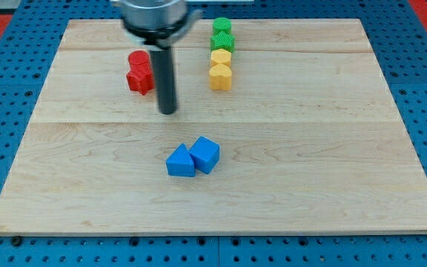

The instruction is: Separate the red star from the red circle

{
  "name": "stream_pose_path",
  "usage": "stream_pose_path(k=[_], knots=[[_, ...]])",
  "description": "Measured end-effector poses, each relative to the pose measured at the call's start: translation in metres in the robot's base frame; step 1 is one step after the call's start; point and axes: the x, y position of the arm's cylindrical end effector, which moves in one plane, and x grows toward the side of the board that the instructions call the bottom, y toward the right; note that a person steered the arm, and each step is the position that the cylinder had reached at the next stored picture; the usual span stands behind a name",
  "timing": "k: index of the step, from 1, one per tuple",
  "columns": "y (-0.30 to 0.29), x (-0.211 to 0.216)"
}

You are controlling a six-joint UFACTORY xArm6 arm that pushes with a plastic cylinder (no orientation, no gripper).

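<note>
The red circle [138,59] and the red star [140,79] touch each other at the board's upper left, the circle toward the view's top and the star just below it. My tip [167,111] stands on the board a little to the right of and below the red star, not touching it. The rod rises from there to the arm's head at the view's top.
A column of blocks stands at the upper middle: green circle [222,26], green star [222,41], yellow hexagon [221,57], yellow heart [220,76]. A blue triangle [180,162] and a blue cube [205,154] touch at the centre. The wooden board [332,185] lies on a blue pegboard.
</note>
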Motion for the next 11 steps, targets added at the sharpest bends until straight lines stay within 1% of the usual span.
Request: stream_pose_path(k=[1,2,3,5,6,7,9,10,11], knots=[[-0.053,-0.007],[-0.075,-0.031],[-0.077,-0.048],[-0.041,-0.049],[-0.041,-0.049],[-0.056,-0.054],[-0.058,-0.08],[-0.036,-0.081],[0.0,-0.08]])
